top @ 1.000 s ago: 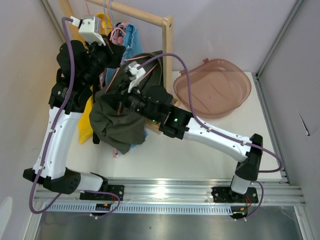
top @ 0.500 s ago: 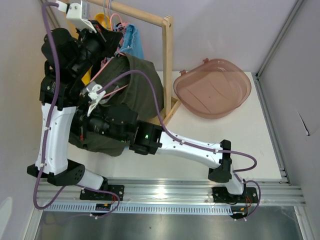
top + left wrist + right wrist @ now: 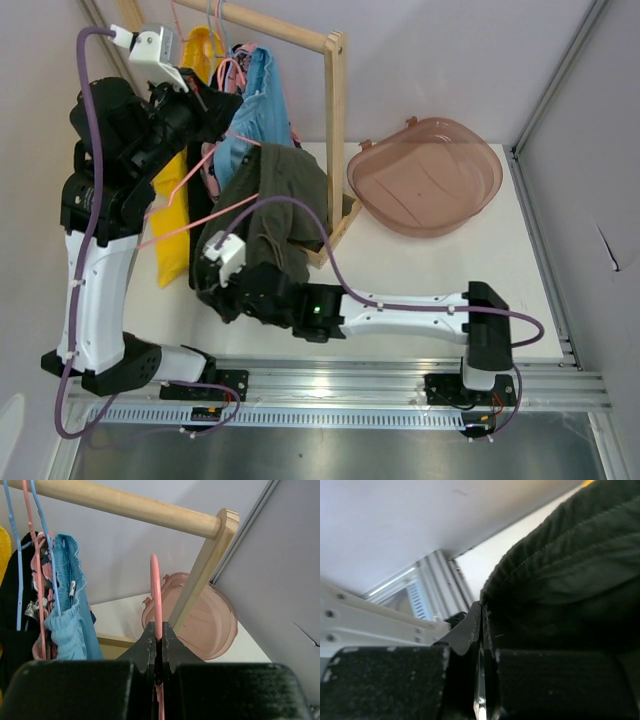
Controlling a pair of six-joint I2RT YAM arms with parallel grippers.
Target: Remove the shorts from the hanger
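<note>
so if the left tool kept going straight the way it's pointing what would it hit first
Probably the wooden post, which slants just right of the line ahead of the left tool, shut on the pink hanger. The pink tub lies behind the post. Depth is hard to judge here.

Robotics lab test cell, not a home. White table [image 3: 400, 270] boxed in by plain grey panels [image 3: 440, 50] on aluminium posts [image 3: 560, 72]. Along the near edge, a slotted aluminium rail [image 3: 340, 385] with one robot arm [image 3: 410, 312] bolted on at the right and another arm [image 3: 95, 290] at the left, purple cables [image 3: 280, 199] looped along both. Staged household props only: small wooden clothes rack [image 3: 335, 120] at the far left, pink plastic basin [image 3: 425, 175] at the far right.
</note>
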